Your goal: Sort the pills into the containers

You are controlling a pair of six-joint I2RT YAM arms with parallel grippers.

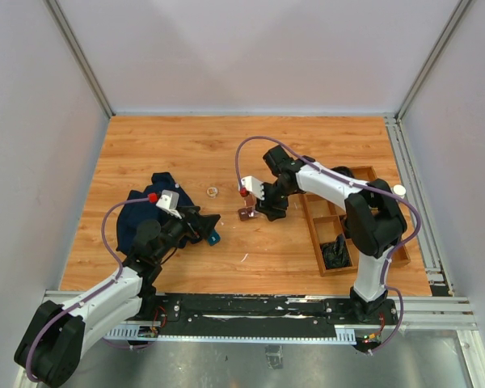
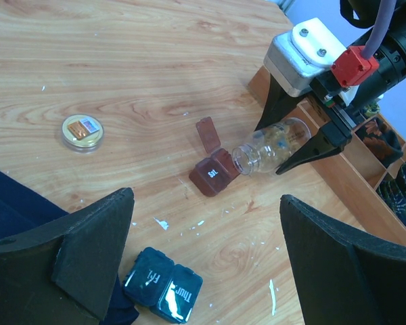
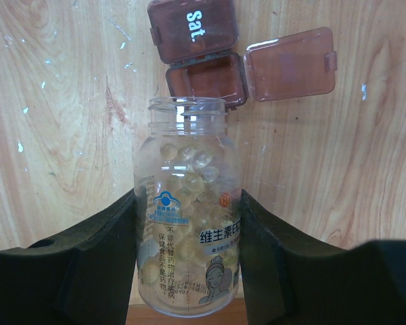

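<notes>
While the left hand [image 1: 202, 224] gapes, the right hand [image 3: 188, 200] grips the bottle [image 3: 186, 244], mouth toward the open container [image 3: 206, 80].

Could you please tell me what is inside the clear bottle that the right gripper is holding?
Through the clear wall of the bottle, pale translucent capsules show. Its printed label covers the part below them, so how many there are cannot be told.

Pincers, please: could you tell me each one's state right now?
Left pincer: open, holding nothing.
Right pincer: closed on the clear pill bottle.
</notes>
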